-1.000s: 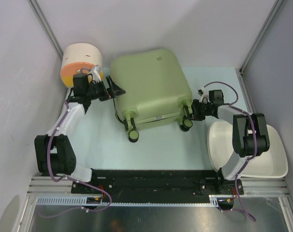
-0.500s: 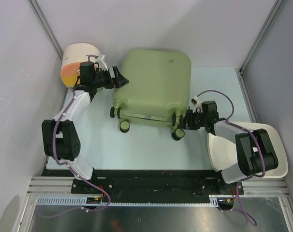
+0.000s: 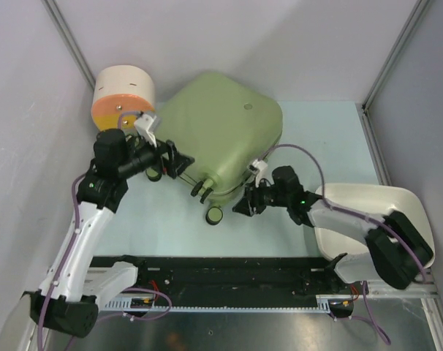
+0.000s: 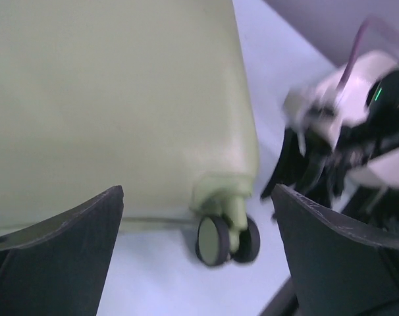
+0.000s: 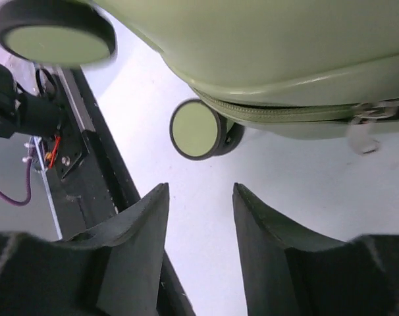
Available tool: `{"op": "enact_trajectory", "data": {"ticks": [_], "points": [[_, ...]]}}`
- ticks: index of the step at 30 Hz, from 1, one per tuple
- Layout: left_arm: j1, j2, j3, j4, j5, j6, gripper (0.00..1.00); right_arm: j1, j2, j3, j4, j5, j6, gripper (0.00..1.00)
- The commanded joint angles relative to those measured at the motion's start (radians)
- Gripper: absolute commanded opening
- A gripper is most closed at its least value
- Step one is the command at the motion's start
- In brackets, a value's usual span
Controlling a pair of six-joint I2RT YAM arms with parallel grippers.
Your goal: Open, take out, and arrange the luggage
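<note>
The luggage [image 3: 223,135] is lying along 7-to-1 o'clock, wheels at 7; we are flanking them, left gripper [image 3: 180,164] and right gripper [image 3: 240,208] both released.

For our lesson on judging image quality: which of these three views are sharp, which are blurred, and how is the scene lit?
Top view: sharp and evenly lit, no glare on the suitcase. Left wrist view: blurred throughout, the right arm smeared worst. Right wrist view: the middle wheel is crisp, the top-left wheel soft-edged.
</note>
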Motion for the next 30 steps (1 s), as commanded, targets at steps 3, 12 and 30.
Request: {"op": "enact_trajectory", "data": {"ticks": [3,12,30], "points": [[-0.150,-0.073,-0.119,-0.274,-0.103,0.217,0.98,-0.111,-0.297,0.014,-0.261,0.043,-0.163,0.64],[-0.351,0.011,-0.081,-0.329,-0.218,0.295,1.00,-0.393,-0.300,0.062,-0.396,-0.004,-0.271,0.79],[-0.429,0.229,0.012,-0.323,-0.232,0.209,0.40,-0.124,-0.139,0.022,0.011,0.266,-0.341,0.82]]}}
